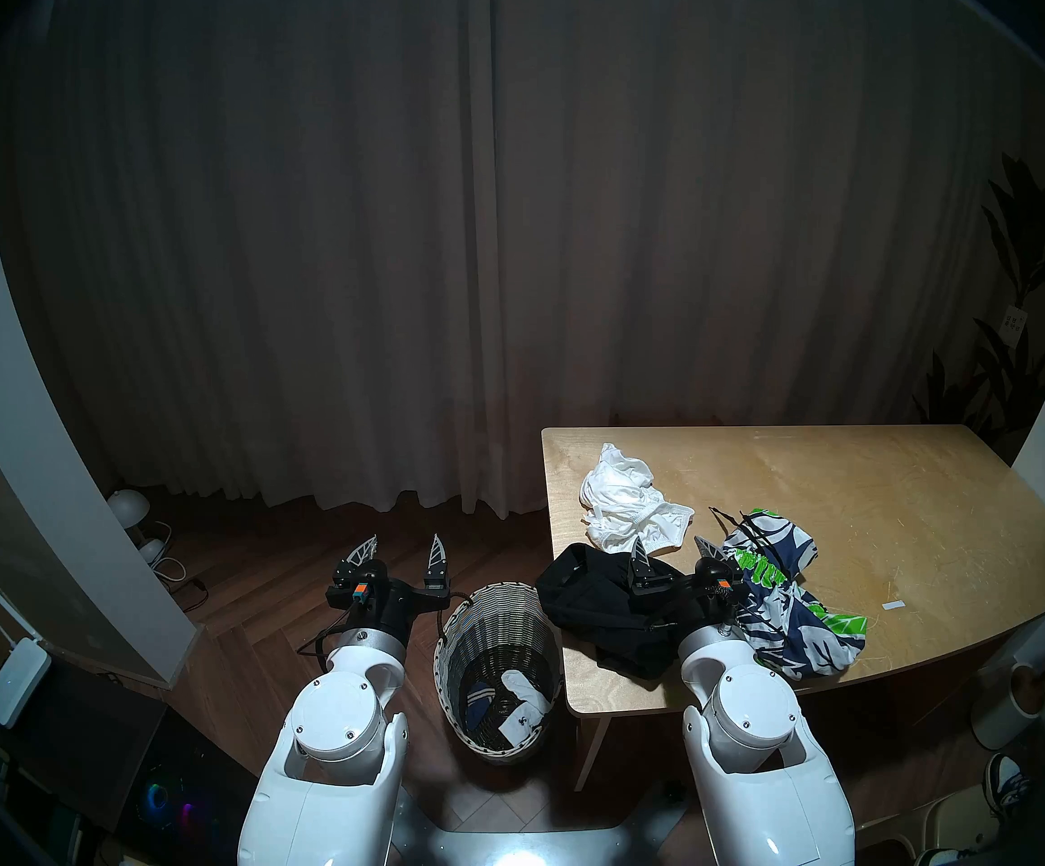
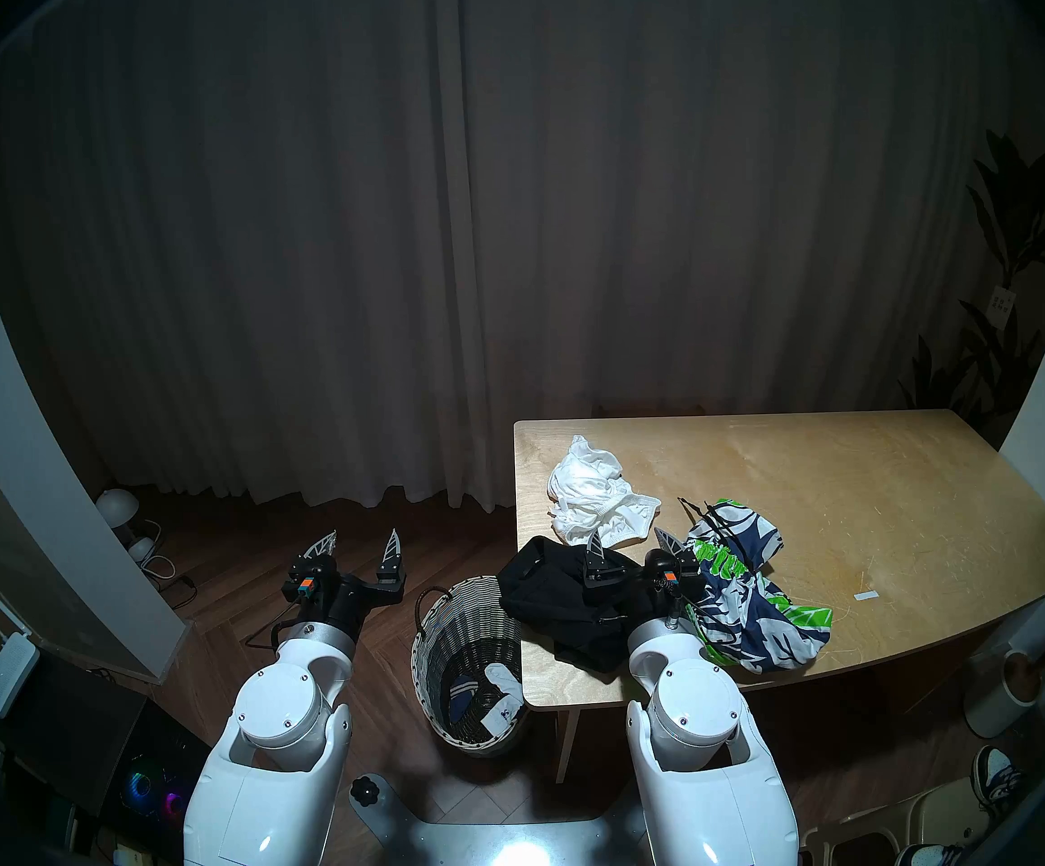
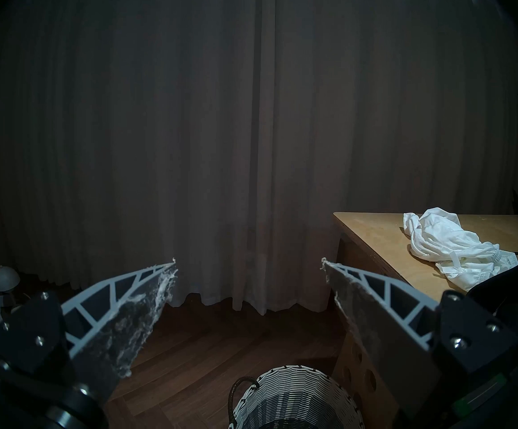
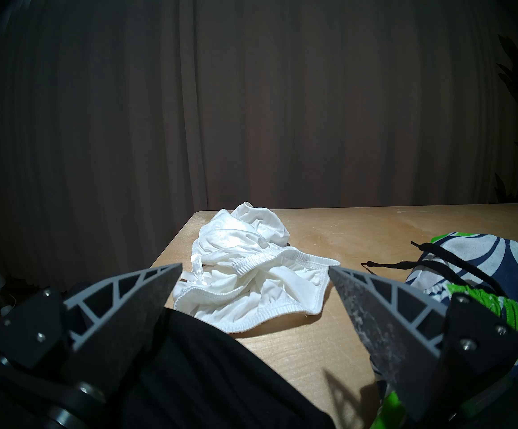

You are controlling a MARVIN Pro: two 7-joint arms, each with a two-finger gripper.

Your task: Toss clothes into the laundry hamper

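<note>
Upright, the laundry hamper (image 1: pixel 495 652), mouth up, perhaps tilted; left tool (image 1: pixel 404 549) and right tool (image 1: pixel 673 549) both spread, empty.

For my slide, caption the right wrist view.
Open right claw above the wooden table, facing white garment, black garment and leaf-print garment.

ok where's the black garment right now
In the head view the black garment lies on the table's near-left corner, beside the laundry hamper, just in front of the white garment.
</note>
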